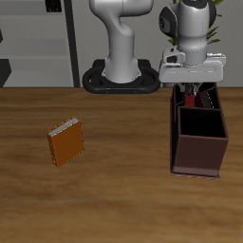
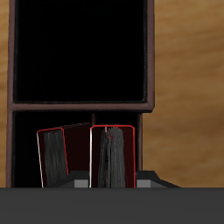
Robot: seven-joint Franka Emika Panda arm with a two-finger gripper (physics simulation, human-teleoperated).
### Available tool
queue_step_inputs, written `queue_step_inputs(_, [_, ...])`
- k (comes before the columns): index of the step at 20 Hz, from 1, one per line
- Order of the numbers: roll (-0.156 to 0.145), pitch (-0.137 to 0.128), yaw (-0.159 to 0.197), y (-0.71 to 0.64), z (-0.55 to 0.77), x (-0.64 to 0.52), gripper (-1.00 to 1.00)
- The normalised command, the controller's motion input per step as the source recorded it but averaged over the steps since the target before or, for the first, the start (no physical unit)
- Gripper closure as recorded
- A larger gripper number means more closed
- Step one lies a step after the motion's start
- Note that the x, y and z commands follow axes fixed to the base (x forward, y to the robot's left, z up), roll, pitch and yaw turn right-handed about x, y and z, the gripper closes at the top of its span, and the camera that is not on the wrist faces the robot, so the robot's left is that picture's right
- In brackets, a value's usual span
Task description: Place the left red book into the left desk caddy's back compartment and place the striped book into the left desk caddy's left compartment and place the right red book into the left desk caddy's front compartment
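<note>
Gripper above the back part of the caddy, holding a red book upright.

The gripper [image 1: 194, 88] hangs over the back end of the dark brown caddy [image 1: 199, 152], which stands on the wooden worktop [image 1: 114, 190]. In the wrist view its jaws are pinching a red book [image 2: 112, 156] that stands upright in a narrow compartment of the caddy, next to the big square section; the book's lower part is inside this compartment. Just beside it in the same end of the caddy another red book [image 2: 52, 157] leans a little. The big square section looks dark inside. An orange book [image 1: 66, 142] stands upright on the worktop, well apart from the caddy. The striped book I cannot see.
</note>
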Motion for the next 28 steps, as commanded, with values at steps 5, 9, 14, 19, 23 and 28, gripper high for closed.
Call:
queue_step_inputs(5, [0.002,0.035,0.010,0.00,-0.21,0.03,1.00])
queue_step_inputs(9, [-0.015,0.033,-0.009,-0.05,-0.12,0.04,1.00])
queue_step_inputs(14, [-0.024,0.045,-0.028,-0.07,-0.04,0.01,-1.00])
queue_step_inputs(19, [-0.019,0.011,-0.005,-0.04,0.00,0.04,-1.00])
queue_step_inputs(23, [-0.001,0.002,-0.001,-0.01,0.03,0.04,-1.00])
queue_step_inputs(28, [-0.008,-0.008,0.006,-0.02,0.08,-0.02,-1.00])
